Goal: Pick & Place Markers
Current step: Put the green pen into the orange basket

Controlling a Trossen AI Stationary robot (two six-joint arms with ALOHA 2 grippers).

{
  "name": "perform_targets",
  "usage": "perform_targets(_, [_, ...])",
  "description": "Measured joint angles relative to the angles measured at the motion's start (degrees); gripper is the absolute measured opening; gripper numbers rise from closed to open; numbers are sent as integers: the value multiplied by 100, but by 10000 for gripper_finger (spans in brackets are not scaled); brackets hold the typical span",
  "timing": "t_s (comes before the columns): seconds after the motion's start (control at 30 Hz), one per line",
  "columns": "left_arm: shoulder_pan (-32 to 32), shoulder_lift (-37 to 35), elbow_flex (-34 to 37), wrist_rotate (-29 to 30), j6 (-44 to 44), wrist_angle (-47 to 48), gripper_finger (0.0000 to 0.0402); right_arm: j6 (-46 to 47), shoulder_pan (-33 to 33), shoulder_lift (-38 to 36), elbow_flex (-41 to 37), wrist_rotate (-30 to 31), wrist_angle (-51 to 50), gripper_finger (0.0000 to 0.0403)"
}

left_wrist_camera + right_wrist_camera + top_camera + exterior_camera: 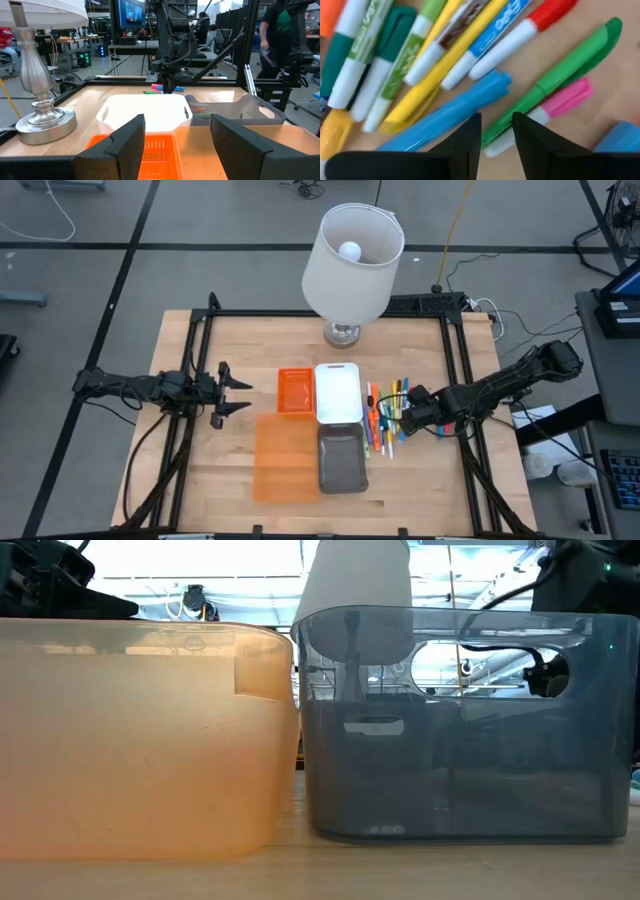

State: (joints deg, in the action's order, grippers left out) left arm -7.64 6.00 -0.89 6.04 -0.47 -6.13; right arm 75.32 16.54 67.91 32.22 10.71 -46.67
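- A small orange basket (pixel 295 391) and a white tray (pixel 338 392) stand side by side in the middle of the wooden worktop (pixel 230 470). No marker shows inside either one.
- Nearer the front edge are a translucent orange bin (pixel 285 458) and a grey bin (pixel 342 459), side by side. From above, both look bare inside. In the low view they fill the frame, and the lamp (pixel 352 265) shows behind them.
- The markers (pixel 381 418) lie loose on the worktop just right of the white tray and the grey bin, in a rough row. None is in a container.
- The right gripper (pixel 403 412) is low over that row. In its wrist view its two dark fingers (pixel 465 141) stand a narrow gap apart, above a green marker (pixel 555 75) and beside a blue marker (pixel 452 114). They have hold of nothing. A pink marker (pixel 565 97) lies next to the green one, with yellow, white-barrelled and red-capped ones beyond.
- The left gripper (pixel 238 395) waits to the left of the orange basket, its fingers (pixel 117 147) spread wide and empty, pointing at the basket and the white tray.
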Motion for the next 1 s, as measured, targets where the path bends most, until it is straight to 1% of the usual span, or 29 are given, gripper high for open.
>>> perform_targets(0.2, [2,-2,0,2,2,0,228,74,-95,0,-265,-30,15,107])
perform_targets(0.37, [0,0,0,2,1,4,228,53,-123,1,-281,-47,40,109])
perform_targets(0.5, [2,0,0,2,0,2,228,34,-123,3,-282,-51,15,104])
perform_targets(0.67, [0,0,0,2,0,1,228,44,-123,5,-288,-43,-42,75])
perform_targets(0.87, [2,0,0,2,0,0,228,45,-123,8,-292,-35,-94,15])
perform_targets(1.0, [0,0,0,2,0,1,228,-29,-123,9,-292,-38,-94,15])
